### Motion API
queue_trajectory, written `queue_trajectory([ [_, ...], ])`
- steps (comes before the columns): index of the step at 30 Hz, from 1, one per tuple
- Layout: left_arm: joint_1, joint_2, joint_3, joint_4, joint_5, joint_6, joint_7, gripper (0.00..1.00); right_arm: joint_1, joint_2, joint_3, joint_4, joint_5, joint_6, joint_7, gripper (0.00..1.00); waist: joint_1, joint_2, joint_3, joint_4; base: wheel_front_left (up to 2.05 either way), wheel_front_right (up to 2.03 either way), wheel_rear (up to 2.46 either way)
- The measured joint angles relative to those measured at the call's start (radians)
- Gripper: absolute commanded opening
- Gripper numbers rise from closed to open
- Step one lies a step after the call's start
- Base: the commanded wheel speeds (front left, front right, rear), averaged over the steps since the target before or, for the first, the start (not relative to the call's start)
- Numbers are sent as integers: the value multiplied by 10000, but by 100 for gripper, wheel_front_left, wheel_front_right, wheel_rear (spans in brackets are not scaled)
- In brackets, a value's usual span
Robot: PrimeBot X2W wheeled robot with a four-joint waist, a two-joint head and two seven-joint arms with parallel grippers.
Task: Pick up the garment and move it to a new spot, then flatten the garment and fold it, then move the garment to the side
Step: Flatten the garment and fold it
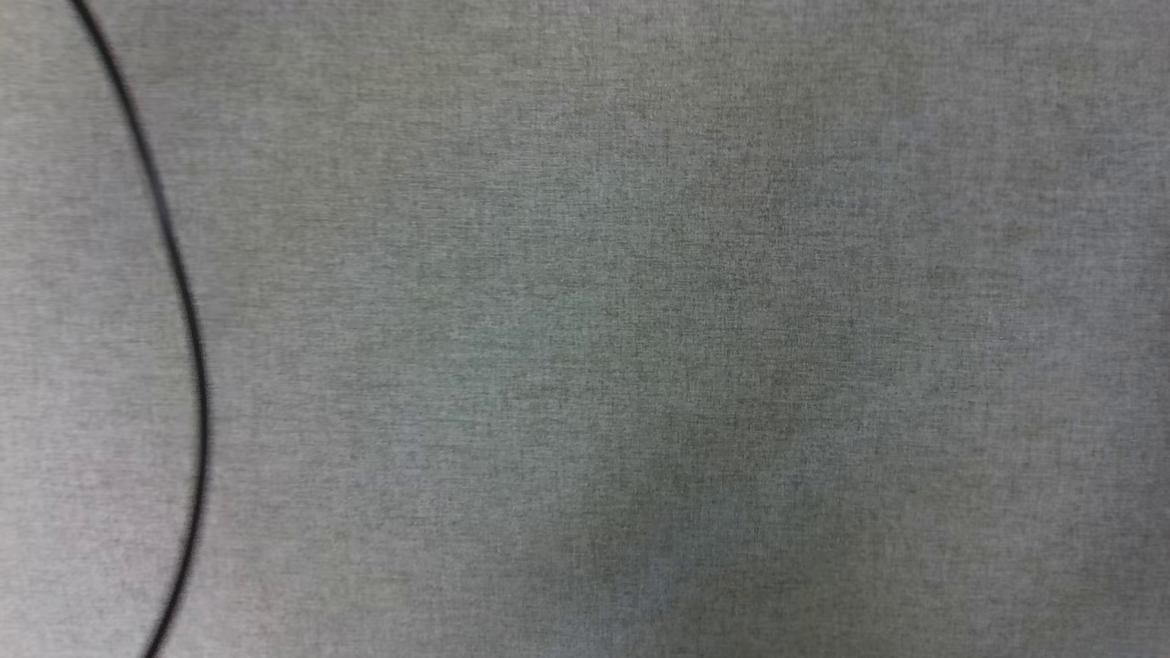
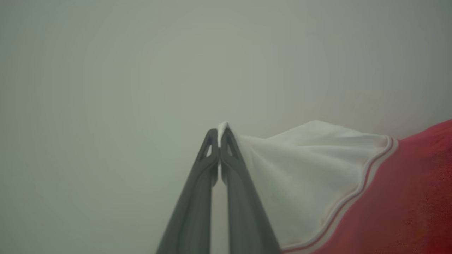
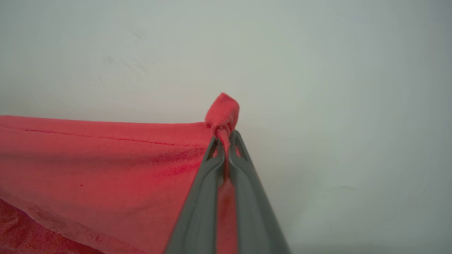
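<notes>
Left wrist view: the left gripper (image 2: 219,133) has its two dark fingers pressed together on a tip of white sleeve. The shirt (image 2: 406,197) spreads away to the right of the fingers, from white cloth past striped trim into red, against a pale blurred background.

In the right wrist view the right gripper (image 3: 226,139) is clamped on a bunched red corner beside the stitched hem, a small fold poking out above the fingertips; the red cloth stretches off to the left.

The head view shows a grey woven surface (image 1: 640,320) with a thin black curved line (image 1: 187,311) at its left.
</notes>
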Motion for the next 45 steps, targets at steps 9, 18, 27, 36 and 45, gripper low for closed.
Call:
queue_trajectory([
  [9,3811,-859,286,-1649,-42,-100,-17,0,2707,-27,807,15,1166,-2,-926,0,-2,0,-769,116,0,0,0],
  [18,7908,-1174,332,-2660,10,-132,-31,0,5870,-69,1666,-569,2428,-4,-1367,0,-4,1,-2179,141,0,0,0],
  [27,11180,-784,249,-2587,-109,-12,-31,0,8470,-453,2788,-1114,3766,-6,-1499,0,-6,1,-3635,178,0,0,0],
  [36,13794,-353,96,-3172,-493,130,345,0,10161,-872,3967,-1200,4847,-4,-1386,0,-5,1,-4720,309,0,0,0],
  [45,15654,184,-100,-4140,-779,267,1122,0,11737,-1411,4443,-989,6036,-4,-1043,0,-5,1,-5698,465,0,0,0],
])
